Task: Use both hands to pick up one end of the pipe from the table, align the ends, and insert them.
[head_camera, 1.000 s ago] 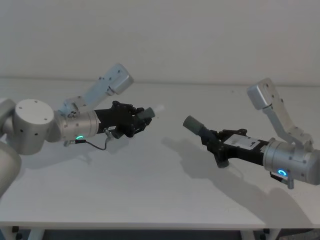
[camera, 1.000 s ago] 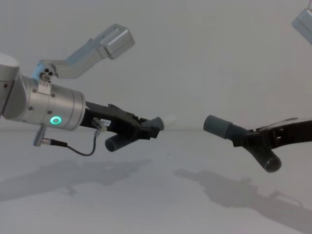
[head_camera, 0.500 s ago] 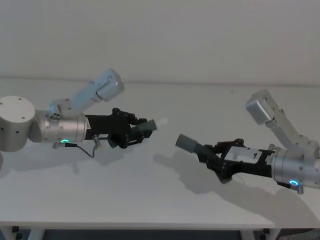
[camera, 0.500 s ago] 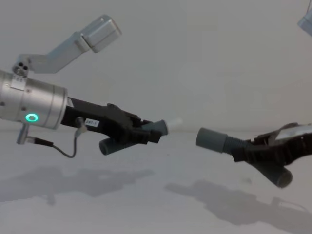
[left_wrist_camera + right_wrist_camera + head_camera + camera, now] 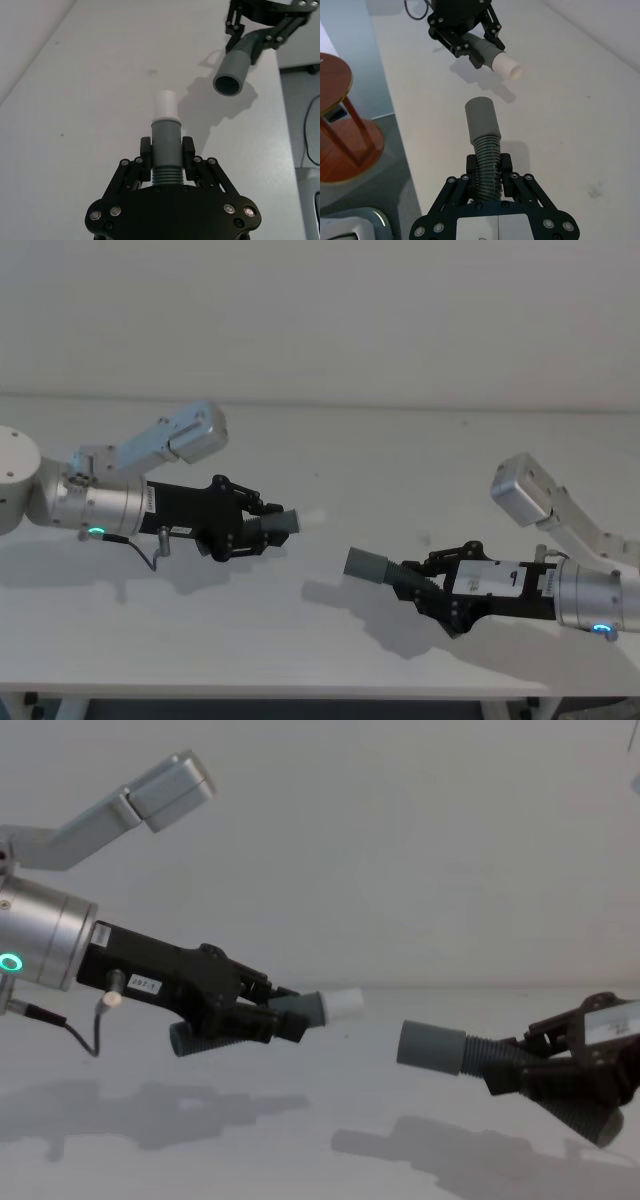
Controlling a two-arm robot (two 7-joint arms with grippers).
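My left gripper (image 5: 255, 531) (image 5: 268, 1017) (image 5: 166, 159) is shut on one dark-grey ribbed pipe piece (image 5: 165, 150). Its pale spigot end (image 5: 309, 519) (image 5: 343, 1003) (image 5: 165, 105) (image 5: 507, 67) points toward the right arm. My right gripper (image 5: 425, 584) (image 5: 515, 1065) (image 5: 489, 172) is shut on the other pipe piece (image 5: 485, 150). That piece's wider grey socket cuff (image 5: 368, 566) (image 5: 432, 1046) (image 5: 481, 118) (image 5: 232, 73) faces the spigot. Both pieces hang above the white table (image 5: 330, 455). A gap separates the two ends, with the socket lower in the chest view.
A round wooden stool (image 5: 342, 120) stands on the floor beyond the table edge in the right wrist view. Shadows of both arms fall on the table beneath them.
Both arms have come down and drawn back toward the table's front. The gap between spigot and socket stays about the same. Both pieces remain gripped.
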